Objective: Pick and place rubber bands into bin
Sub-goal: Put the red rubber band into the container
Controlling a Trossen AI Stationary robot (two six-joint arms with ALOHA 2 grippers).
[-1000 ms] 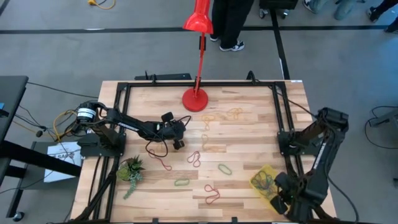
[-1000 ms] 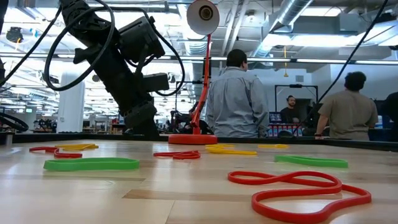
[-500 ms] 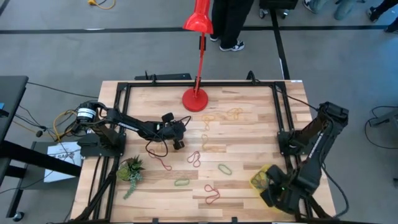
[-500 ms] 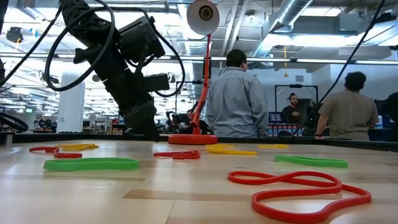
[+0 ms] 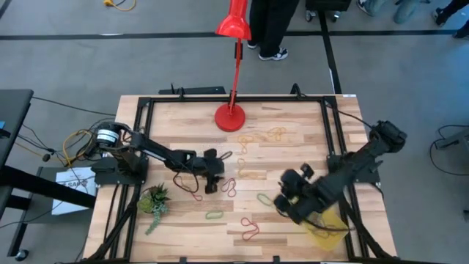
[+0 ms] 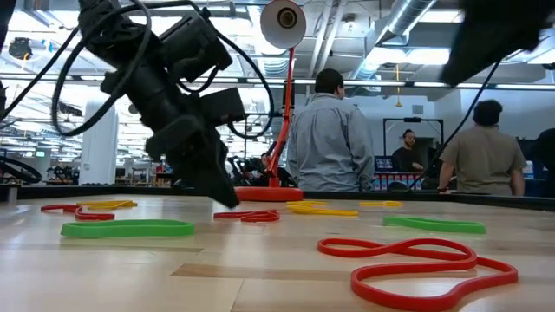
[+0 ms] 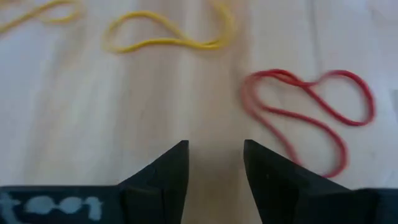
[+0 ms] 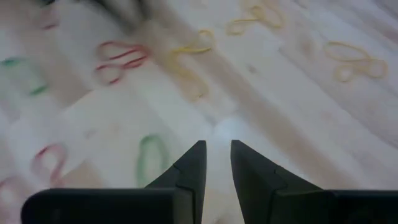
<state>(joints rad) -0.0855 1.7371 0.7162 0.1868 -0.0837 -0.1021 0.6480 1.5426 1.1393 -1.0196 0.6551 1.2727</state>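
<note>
— Where is the left pincer (image 5: 212, 185)?

— Low over the middle of the bench (image 5: 293, 132), arm stretched in from the left side. Its fingers (image 7: 168, 177) stand a moderate gap apart with bare wood between them; it has hold of nothing. A twisted red rubber band (image 7: 311, 112) lies just beside one fingertip, and a yellow rubber band (image 7: 168, 34) lies farther ahead.

— And the right pincer (image 5: 284, 202)?

— Out over the bench toward the near right, between the green rubber band (image 5: 264, 198) and the bin (image 5: 327, 229). In the wrist view its fingers (image 8: 189, 168) are apart by only a narrow slit, and nothing is gripped.

— Where is the bin?

— At the near right corner of the bench, a yellow tray partly hidden under the right arm. Rubber bands lie inside it.

— The other bands?

— Scattered across the wood: a cluster of yellow bands (image 5: 267, 134) near the red lamp base (image 5: 230, 116), another green band (image 5: 214, 215) and a red figure-eight band (image 5: 250, 228) toward the near edge. A small green plant (image 5: 155, 201) sits at the near left. In the low view, people (image 6: 334, 139) stand in the room beyond, their backs to the bench.
</note>
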